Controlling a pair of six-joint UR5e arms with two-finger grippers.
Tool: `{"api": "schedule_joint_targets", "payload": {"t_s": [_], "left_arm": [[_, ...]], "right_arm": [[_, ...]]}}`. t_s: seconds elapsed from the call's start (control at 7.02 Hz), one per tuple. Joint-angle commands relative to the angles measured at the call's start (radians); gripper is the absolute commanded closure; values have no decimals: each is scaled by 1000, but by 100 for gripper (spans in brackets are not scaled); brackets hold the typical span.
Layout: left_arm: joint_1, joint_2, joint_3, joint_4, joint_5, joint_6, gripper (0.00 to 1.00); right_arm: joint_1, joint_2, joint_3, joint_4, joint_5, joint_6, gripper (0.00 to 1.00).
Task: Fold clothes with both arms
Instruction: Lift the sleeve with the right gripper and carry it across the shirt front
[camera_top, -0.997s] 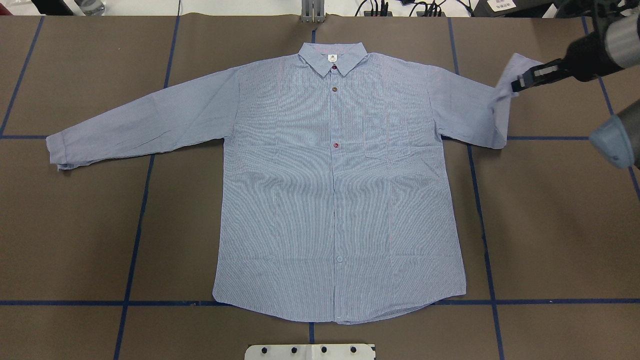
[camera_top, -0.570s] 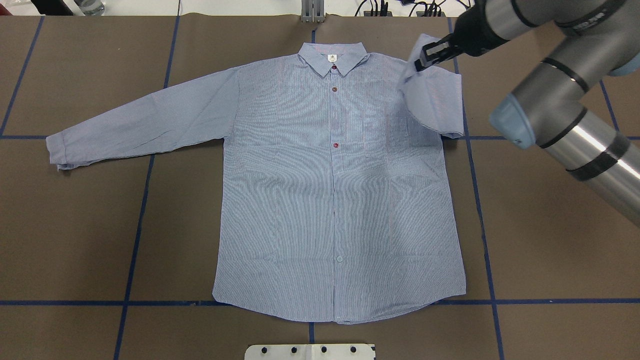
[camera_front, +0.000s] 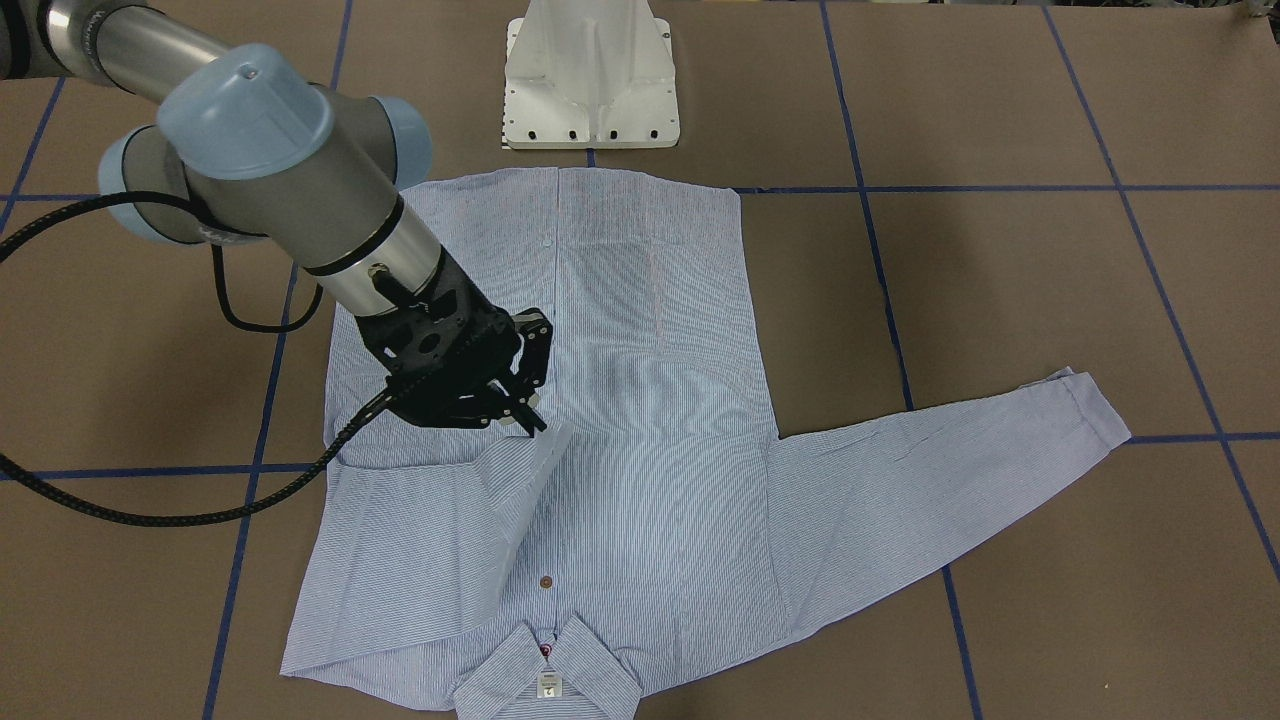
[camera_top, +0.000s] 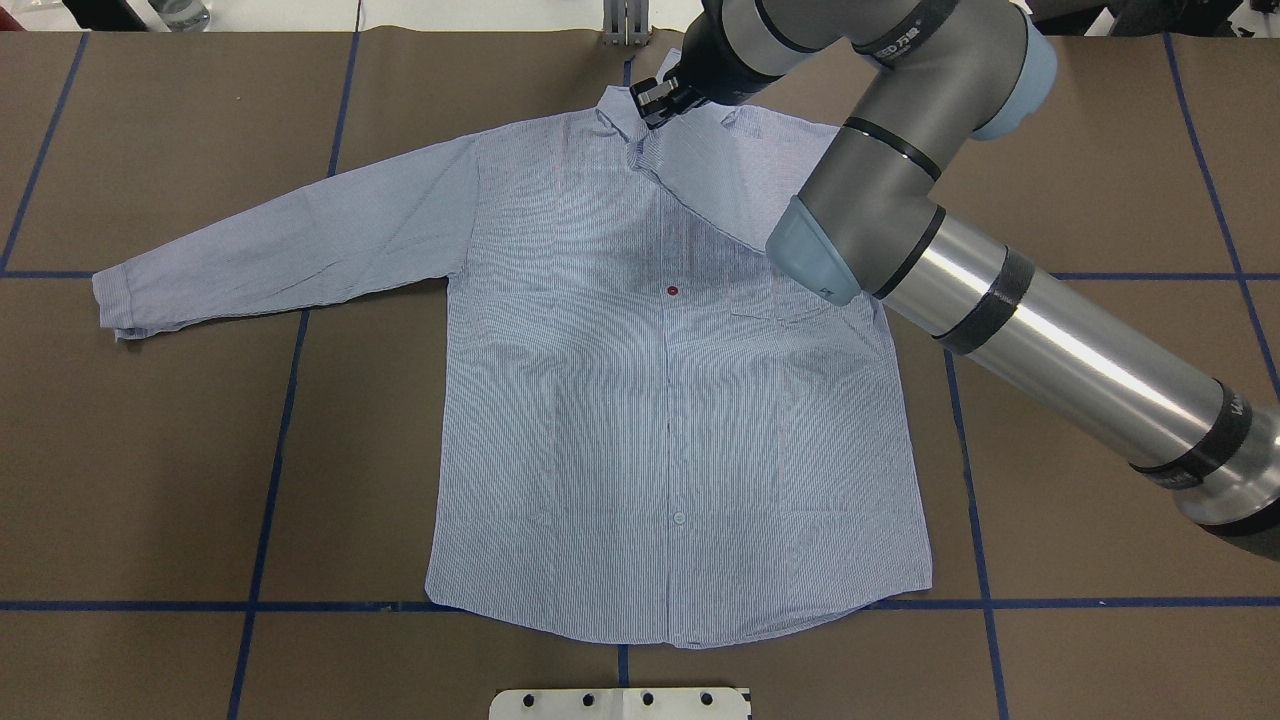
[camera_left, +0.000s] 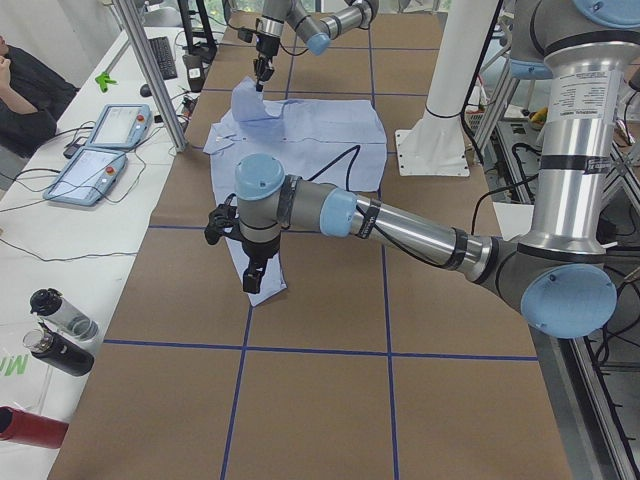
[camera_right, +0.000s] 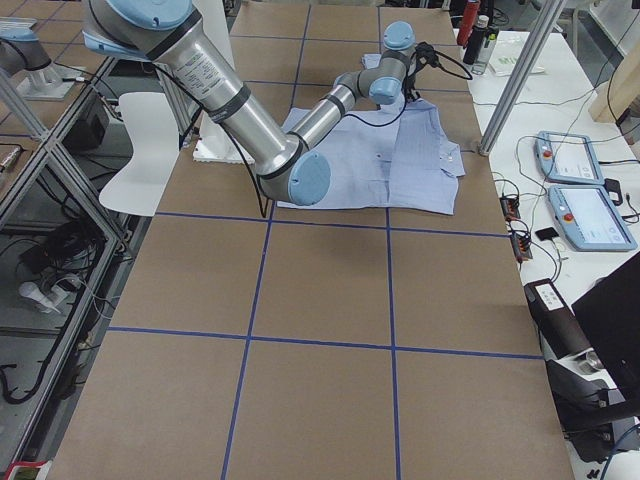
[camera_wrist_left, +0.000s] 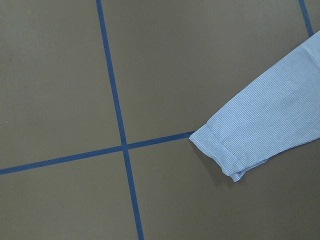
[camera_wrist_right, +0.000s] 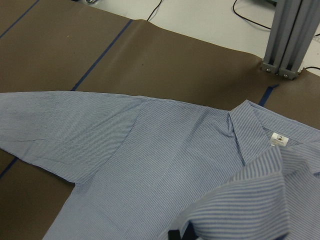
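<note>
The striped shirt (camera_top: 620, 420) lies flat and buttoned, collar at the far edge. My right gripper (camera_top: 655, 100) is shut on the right sleeve's cuff and holds it just above the collar, so that sleeve (camera_top: 720, 170) drapes diagonally over the chest. The front view shows the same grip (camera_front: 525, 415) and the lifted sleeve (camera_front: 430, 540). The other sleeve lies stretched out, its cuff (camera_top: 115, 300) on the table. My left gripper (camera_left: 255, 275) appears only in the left side view, over that cuff (camera_wrist_left: 225, 155); I cannot tell its state.
Blue tape lines cross the brown table cover. The white pedestal base (camera_front: 590, 80) stands behind the shirt's hem. An aluminium post (camera_top: 625, 25) rises beyond the collar. Control pendants (camera_left: 100, 150), bottles (camera_left: 60, 330) and a seated person (camera_left: 20, 90) are beside the table.
My right gripper carried the cuff leftwards from the table's right side to above the collar, folding the sleeve over the chest. The other sleeve and the body stayed put.
</note>
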Motion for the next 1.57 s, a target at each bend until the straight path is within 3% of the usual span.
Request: {"api": "schedule_joint_targets", "payload": {"t_s": [0.0,0.28,0.57,0.71,0.85,1.0,1.42], "left_arm": [[0,0,15,0,0,2,1],[0,0,15,0,0,2,1],[0,-2,15,0,0,2,1],[0,-2,15,0,0,0,1],[0,-2,13,0,0,0,1],[0,-2,15,0,0,0,1],[1,-2,16,0,0,-10,1]], "right_arm": [[-76,85,-130,5,-42,0,100],[-160,199,-340,9,-147,-2,100],[-201,225,-401,11,-215,0,100],[-227,225,-404,9,-266,0,49],[-274,238,-405,5,-377,23,3],[-297,247,-404,3,-413,58,2],[-296,252,-378,-33,-404,97,2]]}}
